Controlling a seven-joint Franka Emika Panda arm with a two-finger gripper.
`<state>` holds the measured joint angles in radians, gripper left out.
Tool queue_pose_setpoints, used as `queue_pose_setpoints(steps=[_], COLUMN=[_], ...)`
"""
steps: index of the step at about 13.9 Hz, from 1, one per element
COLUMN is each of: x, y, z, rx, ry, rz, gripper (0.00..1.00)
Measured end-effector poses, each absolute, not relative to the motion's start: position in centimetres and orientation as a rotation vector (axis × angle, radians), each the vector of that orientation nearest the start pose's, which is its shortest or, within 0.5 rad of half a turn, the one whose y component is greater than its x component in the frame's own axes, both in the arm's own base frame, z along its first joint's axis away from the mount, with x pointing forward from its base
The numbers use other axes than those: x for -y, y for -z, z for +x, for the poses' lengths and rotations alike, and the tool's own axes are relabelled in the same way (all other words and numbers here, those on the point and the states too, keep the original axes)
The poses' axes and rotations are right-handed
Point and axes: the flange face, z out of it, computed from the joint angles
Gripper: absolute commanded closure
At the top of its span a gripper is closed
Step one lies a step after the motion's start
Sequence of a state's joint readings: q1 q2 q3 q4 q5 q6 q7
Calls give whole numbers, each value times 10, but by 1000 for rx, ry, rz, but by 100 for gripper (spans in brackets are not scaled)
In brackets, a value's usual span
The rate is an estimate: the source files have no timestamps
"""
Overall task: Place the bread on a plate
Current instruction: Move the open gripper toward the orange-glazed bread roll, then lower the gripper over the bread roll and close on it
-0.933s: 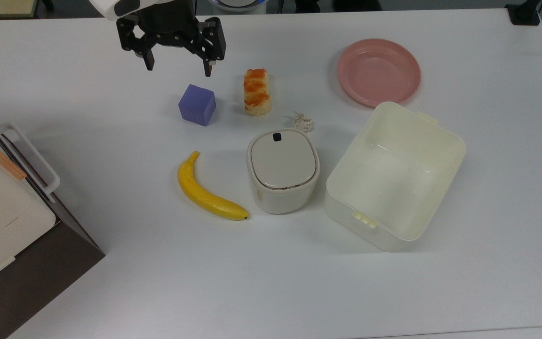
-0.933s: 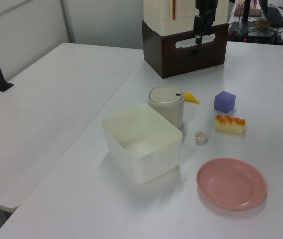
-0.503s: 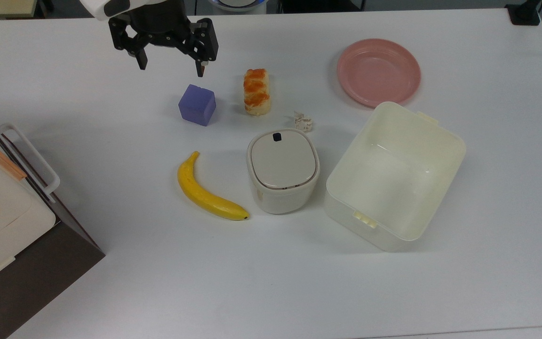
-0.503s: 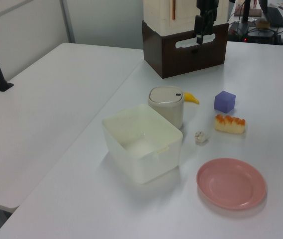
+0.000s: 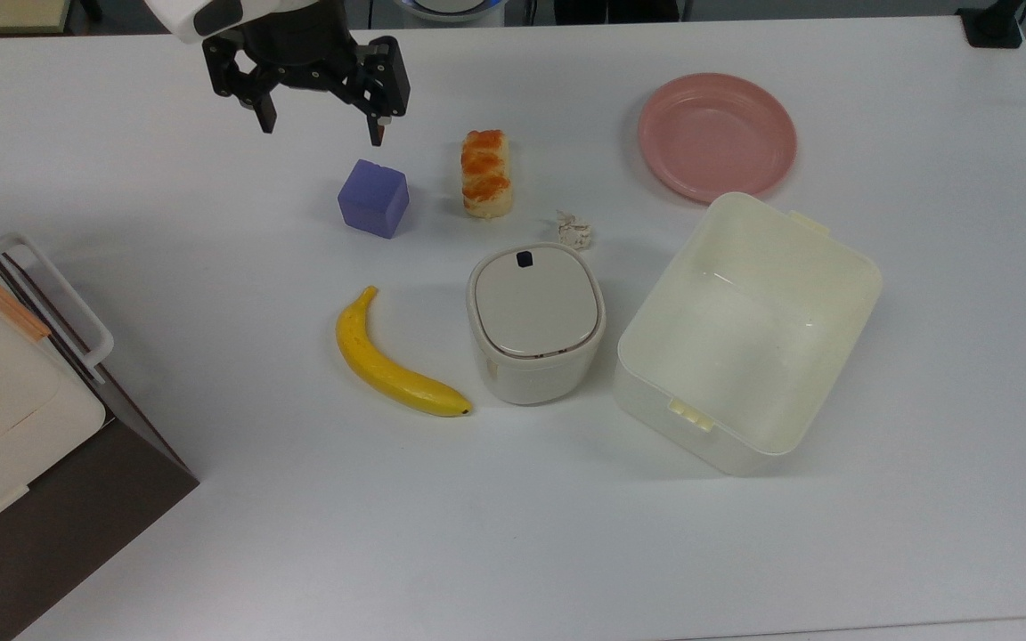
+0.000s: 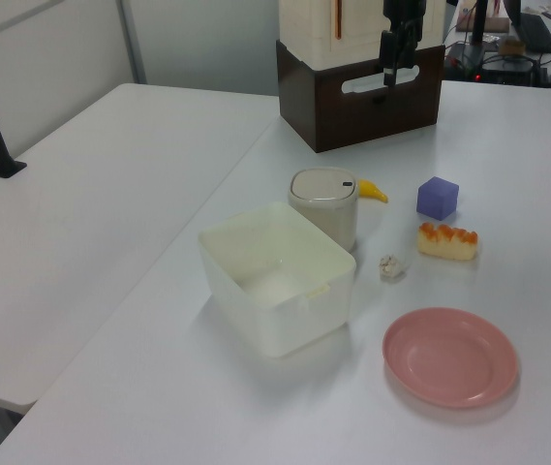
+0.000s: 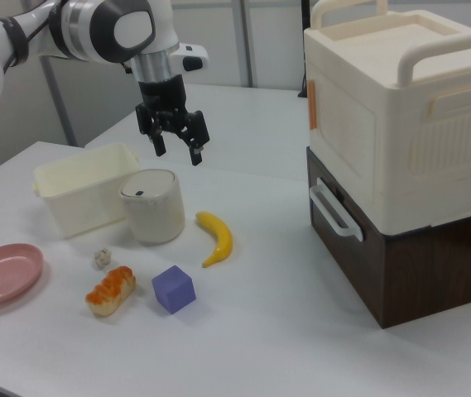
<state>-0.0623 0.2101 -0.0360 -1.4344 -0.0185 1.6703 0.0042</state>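
Pale-yellow and glazed orange on top, the bread [image 5: 486, 174] lies on the table between the purple cube [image 5: 374, 198] and the pink plate [image 5: 716, 133], apart from both. It looks light and squashy; pinch its long sides gently. The gripper [image 5: 321, 129] hangs spread wide, empty.

We take this for a robotics lab. A white robot arm [image 7: 94, 29] reaches over a plain white tabletop [image 5: 566, 534] set with toy-like test props: a purple cube [image 5: 374, 198], a banana [image 5: 393, 361]. In the left view, at 1 o'clock, cables and a laptop [image 6: 536, 29] crowd another desk, and partition panels [image 7: 218, 33] stand behind.
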Motion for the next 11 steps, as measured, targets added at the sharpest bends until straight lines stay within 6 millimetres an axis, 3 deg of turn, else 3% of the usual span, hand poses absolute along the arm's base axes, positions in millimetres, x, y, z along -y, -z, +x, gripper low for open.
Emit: queue_pose_setpoints(steps=[5,11], x=[73,71], y=[-570,-564], z=[616,606], rx=[5,28], ry=[-47,-188], rz=[-3165,-3148], gripper=[0,0])
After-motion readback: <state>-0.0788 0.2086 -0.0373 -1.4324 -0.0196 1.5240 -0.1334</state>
